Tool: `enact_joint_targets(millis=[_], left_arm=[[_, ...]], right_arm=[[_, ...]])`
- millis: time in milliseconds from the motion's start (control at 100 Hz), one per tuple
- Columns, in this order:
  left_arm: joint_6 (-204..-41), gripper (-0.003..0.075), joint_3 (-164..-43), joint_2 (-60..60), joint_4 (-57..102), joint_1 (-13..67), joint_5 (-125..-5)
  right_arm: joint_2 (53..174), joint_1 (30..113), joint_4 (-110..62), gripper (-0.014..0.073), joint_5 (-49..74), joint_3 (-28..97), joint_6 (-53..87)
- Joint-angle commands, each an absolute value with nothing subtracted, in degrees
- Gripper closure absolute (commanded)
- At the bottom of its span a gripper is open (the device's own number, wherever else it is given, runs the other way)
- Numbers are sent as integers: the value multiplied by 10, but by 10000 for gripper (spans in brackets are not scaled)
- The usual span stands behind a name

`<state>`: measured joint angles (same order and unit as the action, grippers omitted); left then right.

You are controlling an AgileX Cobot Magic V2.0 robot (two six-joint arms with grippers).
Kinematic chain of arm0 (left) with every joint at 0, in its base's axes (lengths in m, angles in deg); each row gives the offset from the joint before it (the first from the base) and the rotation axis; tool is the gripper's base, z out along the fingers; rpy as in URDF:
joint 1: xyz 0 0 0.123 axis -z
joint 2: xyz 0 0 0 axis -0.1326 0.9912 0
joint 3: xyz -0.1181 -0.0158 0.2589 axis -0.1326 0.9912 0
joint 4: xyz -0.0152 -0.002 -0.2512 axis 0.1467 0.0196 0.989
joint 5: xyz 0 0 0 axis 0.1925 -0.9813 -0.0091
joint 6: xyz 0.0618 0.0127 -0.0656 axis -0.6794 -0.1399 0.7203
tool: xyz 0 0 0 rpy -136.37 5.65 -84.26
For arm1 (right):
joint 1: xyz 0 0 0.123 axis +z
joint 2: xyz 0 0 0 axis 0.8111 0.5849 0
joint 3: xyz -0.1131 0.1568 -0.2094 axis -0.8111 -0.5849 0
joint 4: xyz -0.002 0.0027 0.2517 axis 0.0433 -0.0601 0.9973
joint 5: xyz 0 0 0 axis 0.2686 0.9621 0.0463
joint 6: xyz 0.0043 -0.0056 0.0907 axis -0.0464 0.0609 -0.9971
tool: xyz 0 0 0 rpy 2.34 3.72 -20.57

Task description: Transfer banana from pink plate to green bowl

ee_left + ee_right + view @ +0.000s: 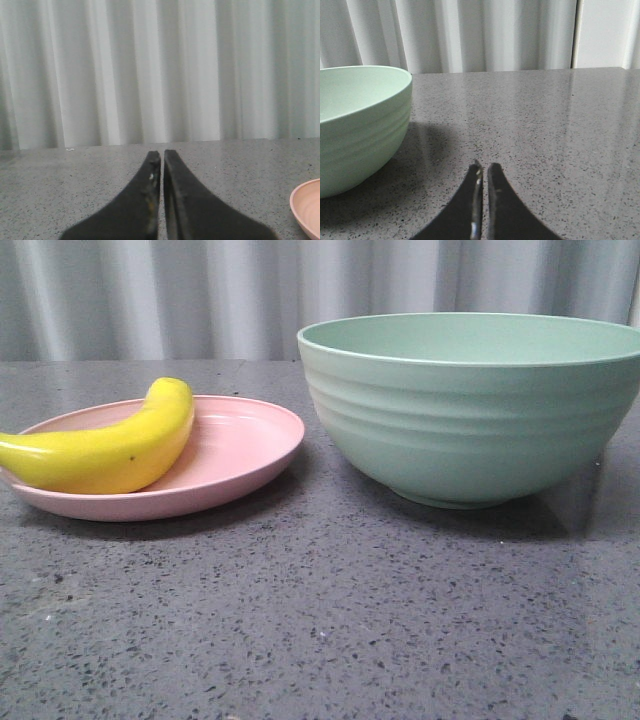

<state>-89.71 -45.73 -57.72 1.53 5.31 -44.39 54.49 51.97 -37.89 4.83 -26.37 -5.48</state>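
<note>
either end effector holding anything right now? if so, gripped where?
Nothing is held. The left end effector and right end effector are both shut on nothing above bare table. The banana lies untouched on the pink plate.

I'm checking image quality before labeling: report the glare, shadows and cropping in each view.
Front view: soft, even light; a glossy sheen on the banana; the green bowl casts a faint shadow on the speckled table and is cropped at the frame's right edge. Left wrist view: the shut left tool is dark and slightly soft. Right wrist view: pale glare streaks the tabletop beyond the shut right tool.
</note>
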Motion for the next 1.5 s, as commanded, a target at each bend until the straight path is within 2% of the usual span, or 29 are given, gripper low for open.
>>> enact_joint_targets(millis=[0,320,520,830,1050,1140,1210,1260,1280,1290,1330,1390,1490], left_arm=[[-893,741,-453,-593,20,57,-402],[-893,741,-458,-593,20,57,-416],[-897,741,-523,-565,16,57,-560],[-897,741,-615,-431,16,57,-531],[-897,736,-625,-367,16,57,-496],[-897,659,-625,-356,20,58,-481],[-897,517,-625,-351,20,58,-466],[-897,379,-625,-348,20,58,-454],[-897,347,-625,-348,21,58,-448],[-897,305,-625,-347,20,58,-442],[-895,253,-625,-345,24,58,-429],[-894,215,-625,-345,29,58,-413],[-894,232,-641,-342,29,62,-438]], right_arm=[[534,520,-381,656,9,-276,-51],[534,520,-381,656,11,-276,-51],[553,520,-357,656,64,-242,-51],[752,520,-357,654,154,-99,-51],[853,520,-357,655,137,-39,-51],[875,520,-357,655,129,-39,-51],[886,520,-357,655,130,-39,-51],[890,520,-357,655,129,-39,-51],[892,520,-357,655,128,-39,-51],[892,520,-357,655,127,-39,-51],[893,520,-357,655,127,-39,-51],[893,520,-357,655,126,-39,-51],[893,520,-357,655,126,-39,-51]])
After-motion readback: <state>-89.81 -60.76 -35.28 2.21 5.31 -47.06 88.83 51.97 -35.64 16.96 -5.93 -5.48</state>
